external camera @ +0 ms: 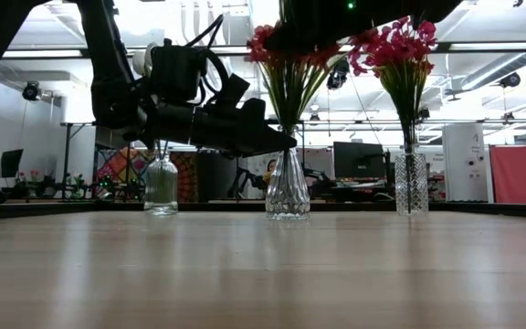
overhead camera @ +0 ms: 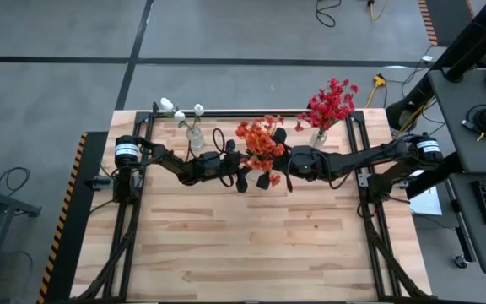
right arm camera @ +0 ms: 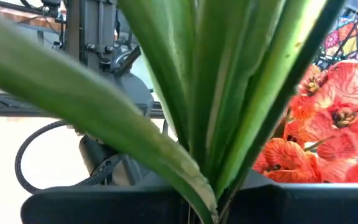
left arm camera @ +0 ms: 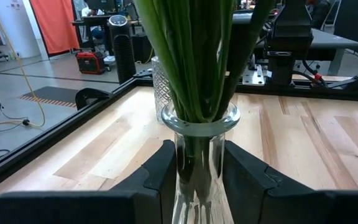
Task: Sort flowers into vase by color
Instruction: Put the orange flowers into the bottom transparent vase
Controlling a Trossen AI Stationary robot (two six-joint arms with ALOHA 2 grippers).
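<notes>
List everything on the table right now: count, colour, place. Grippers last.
Orange flowers: one bunch, orange blooms on green stems, in the middle vase.
Red flowers: one bunch, crimson, in the vase at the back right.
White flowers: a few small blooms, in the vase at the back left.
Vases: three, clear glass, in a row along the table's far edge.
Table: one, light wood, black frame.
Left gripper: fingers closed on either side of the middle vase's neck.
Right gripper: shut on the orange flowers' stems, above the middle vase.
</notes>
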